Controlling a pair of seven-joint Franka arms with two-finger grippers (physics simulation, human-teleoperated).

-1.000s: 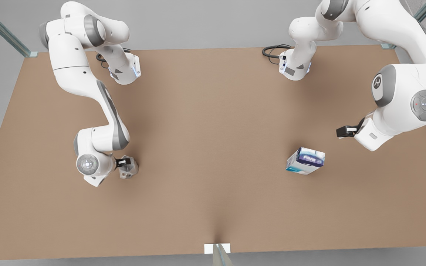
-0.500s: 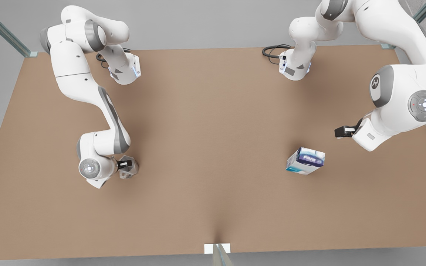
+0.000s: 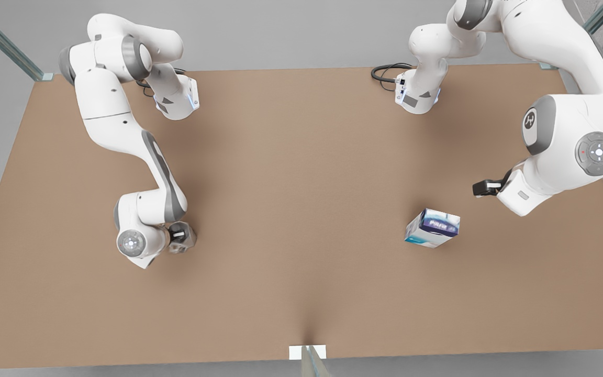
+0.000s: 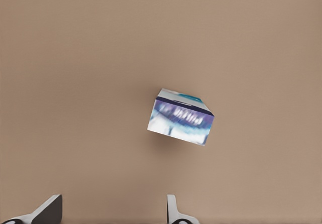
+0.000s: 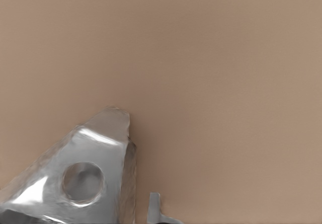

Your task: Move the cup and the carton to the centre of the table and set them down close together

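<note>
Front view: cup [image 3: 182, 238] seen at right gripper [image 3: 178, 234], on the front view's left of table [image 3: 301, 262]; grip cannot be told here. Carton [image 3: 432, 228] lies on the front view's right, below left gripper [image 3: 482, 188], apart from it.

Left wrist view: fingers [image 4: 50, 211] spread, nothing held; carton [image 4: 181, 116] ahead, untouched.

Right wrist view: cup [image 5: 75, 176] beside one finger [image 5: 153, 206]; clamped or not cannot be told.
</note>
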